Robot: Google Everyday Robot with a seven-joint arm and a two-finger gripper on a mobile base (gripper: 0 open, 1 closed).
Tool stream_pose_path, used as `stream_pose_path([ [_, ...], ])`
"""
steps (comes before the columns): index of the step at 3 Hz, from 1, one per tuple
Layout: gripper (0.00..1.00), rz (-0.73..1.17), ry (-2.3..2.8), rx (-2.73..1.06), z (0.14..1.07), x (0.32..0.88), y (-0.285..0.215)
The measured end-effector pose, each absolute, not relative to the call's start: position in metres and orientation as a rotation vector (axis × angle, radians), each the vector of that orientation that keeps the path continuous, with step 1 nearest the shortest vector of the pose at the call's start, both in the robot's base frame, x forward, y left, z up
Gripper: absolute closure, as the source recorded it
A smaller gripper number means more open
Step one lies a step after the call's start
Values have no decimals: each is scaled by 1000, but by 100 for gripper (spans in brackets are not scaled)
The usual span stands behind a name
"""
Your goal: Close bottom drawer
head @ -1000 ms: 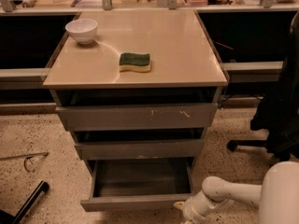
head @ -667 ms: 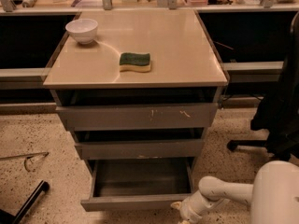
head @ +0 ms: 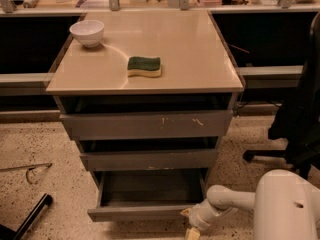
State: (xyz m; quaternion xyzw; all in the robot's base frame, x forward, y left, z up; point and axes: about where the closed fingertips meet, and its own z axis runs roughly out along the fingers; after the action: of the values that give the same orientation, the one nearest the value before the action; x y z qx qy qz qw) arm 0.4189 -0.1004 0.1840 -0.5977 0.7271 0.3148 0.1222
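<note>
On speckled floor (head: 55, 159) the bottom drawer (head: 145, 213) stands open — the gripper (head: 190, 223) by its front's right end, grip unreadable.

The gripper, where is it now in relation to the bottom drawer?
In the camera view the gripper is low and right of centre, by the right end of the front of the open bottom drawer, just above the speckled floor.

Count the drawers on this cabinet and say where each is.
3: the scratched top drawer under the tabletop, the middle drawer below it, the bottom drawer pulled open, with the gripper at its front right corner.
</note>
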Motion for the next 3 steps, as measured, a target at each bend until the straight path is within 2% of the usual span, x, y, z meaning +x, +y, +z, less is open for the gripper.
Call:
stream_pose_path([
  [1, 0, 833, 2050, -1788, 179, 459, -89],
  [3, 0, 846, 2043, -1807, 168, 463, -83],
])
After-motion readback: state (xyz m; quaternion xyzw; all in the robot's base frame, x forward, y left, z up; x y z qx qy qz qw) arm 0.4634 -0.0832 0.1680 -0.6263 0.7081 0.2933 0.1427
